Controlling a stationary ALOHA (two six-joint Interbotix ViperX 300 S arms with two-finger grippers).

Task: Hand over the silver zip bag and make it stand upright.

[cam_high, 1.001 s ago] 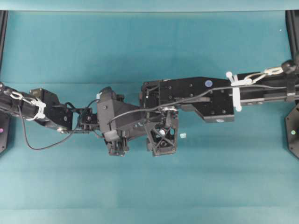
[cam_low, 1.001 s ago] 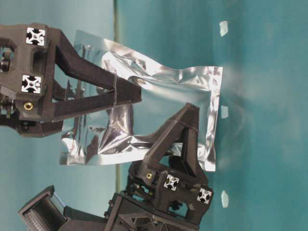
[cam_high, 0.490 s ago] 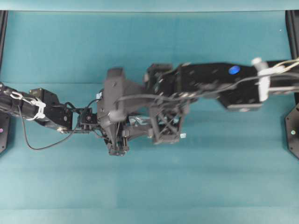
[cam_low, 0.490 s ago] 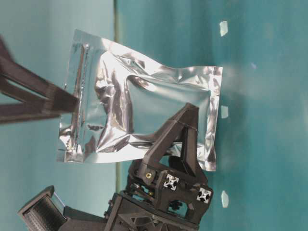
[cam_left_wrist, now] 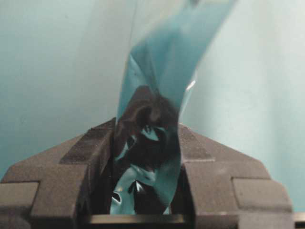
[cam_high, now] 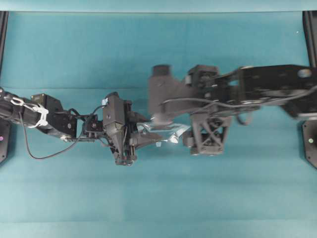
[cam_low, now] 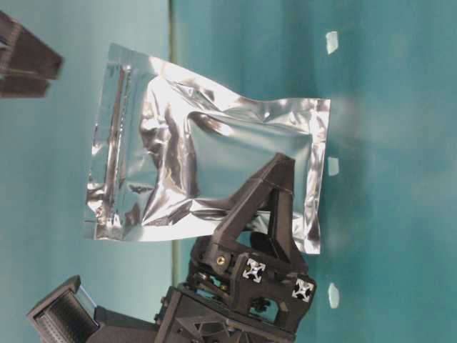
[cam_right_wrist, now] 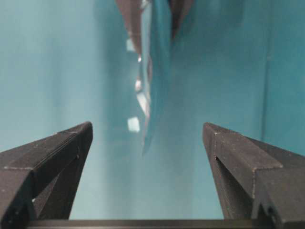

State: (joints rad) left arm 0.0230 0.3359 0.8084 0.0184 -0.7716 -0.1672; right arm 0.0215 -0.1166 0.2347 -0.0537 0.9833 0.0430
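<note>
The silver zip bag (cam_low: 207, 171) is crinkly foil, with its zip strip at the left end in the table-level view. My left gripper (cam_low: 275, 179) is shut on the bag's lower side edge. The foil sits pinched between the left fingers (cam_left_wrist: 90, 152) in the left wrist view. From overhead the bag (cam_high: 163, 135) shows edge-on between the two arms, just right of the left gripper (cam_high: 143, 140). My right gripper (cam_high: 194, 140) is open and apart from the bag, to its right. In the right wrist view the bag (cam_right_wrist: 155, 71) hangs ahead of the empty right gripper (cam_right_wrist: 147, 133).
A tiny white scrap (cam_right_wrist: 134, 124) lies on the teal table (cam_high: 158, 198) beside the bag. Both arms meet over the table's middle. Black frame posts (cam_high: 4, 29) stand at the far corners.
My right gripper has left the bag's zip end and drawn back to the right, jaws wide. The bag stays in the left gripper, barely moved.
</note>
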